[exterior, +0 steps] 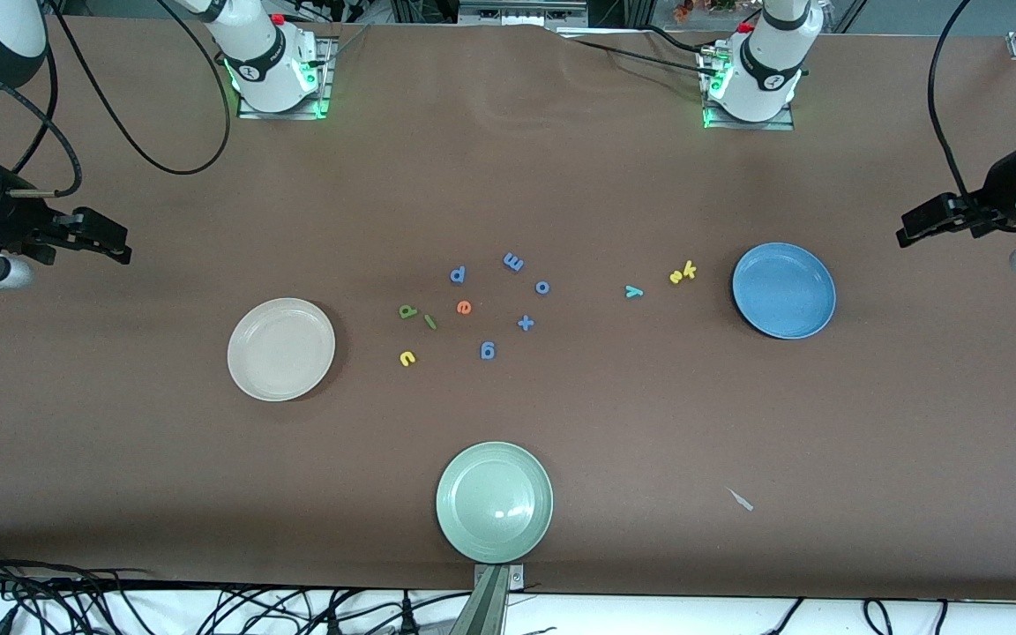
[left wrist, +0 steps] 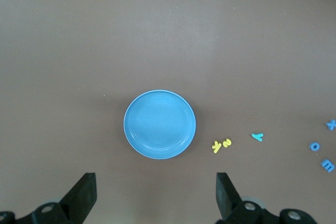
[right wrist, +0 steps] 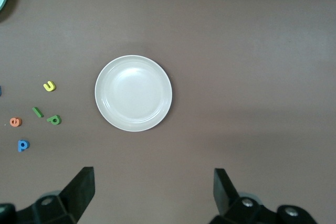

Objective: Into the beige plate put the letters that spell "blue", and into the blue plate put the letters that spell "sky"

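My left gripper (exterior: 905, 236) hangs over bare table at the left arm's end, fingers (left wrist: 81, 195) spread wide, nothing btwn them. My right gripper (exterior: 124, 251) hangs over the right arm's end, jaws also wide apart & empty. Both arms wait.

Beige plate (exterior: 280, 348) sits toward the right arm's end, nothing in it. Blue plate (exterior: 783, 290) sits toward the left arm's end, also bare.

"Blue" letters lie on the table in a loose group btwn beige plate & table middle: dark green b (exterior: 407, 310), thin green l (exterior: 429, 322) just beside it, yellow u (exterior: 407, 357) nearer the front camera, orange e (exterior: 464, 307) toward the middle.

"Sky" letters lie near the blue plate: yellow s (exterior: 676, 278) & yellow k (exterior: 689, 270) touching or nearly so, teal y (exterior: 633, 291) a bit apart, toward the middle.

Blue letters & a blue plus sign (exterior: 525, 323) sit mid-table. Pale green plate (exterior: 494, 501) is nearest the front camera.
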Tool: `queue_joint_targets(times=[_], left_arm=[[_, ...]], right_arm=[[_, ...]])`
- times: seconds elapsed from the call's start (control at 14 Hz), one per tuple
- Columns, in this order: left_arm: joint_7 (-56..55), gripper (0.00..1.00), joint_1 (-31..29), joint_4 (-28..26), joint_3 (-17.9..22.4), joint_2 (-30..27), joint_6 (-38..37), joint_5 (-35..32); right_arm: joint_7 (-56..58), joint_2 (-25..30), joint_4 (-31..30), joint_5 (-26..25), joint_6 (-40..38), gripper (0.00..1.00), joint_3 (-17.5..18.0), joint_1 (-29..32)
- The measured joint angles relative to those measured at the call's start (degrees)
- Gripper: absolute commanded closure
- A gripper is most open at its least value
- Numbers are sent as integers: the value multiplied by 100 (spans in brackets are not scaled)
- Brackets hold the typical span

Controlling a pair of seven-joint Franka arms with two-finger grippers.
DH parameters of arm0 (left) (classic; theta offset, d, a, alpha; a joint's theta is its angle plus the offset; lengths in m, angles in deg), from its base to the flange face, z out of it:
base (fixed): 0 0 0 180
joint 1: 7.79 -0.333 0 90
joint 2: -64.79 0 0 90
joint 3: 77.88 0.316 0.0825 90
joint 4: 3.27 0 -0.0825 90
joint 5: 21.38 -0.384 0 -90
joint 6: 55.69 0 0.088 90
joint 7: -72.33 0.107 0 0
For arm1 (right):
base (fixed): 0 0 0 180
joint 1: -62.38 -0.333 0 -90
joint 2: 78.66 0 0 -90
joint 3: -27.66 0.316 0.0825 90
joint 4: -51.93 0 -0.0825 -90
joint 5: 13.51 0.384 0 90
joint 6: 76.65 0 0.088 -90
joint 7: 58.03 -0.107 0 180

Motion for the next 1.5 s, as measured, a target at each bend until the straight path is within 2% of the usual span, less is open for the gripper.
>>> queue_joint_targets(times=[1.5], left_arm=[[214, 0, 31, 274, 5, 263, -3, 0]], right_arm=[[0, 0, -2, 0, 121, 0, 8, -6]])
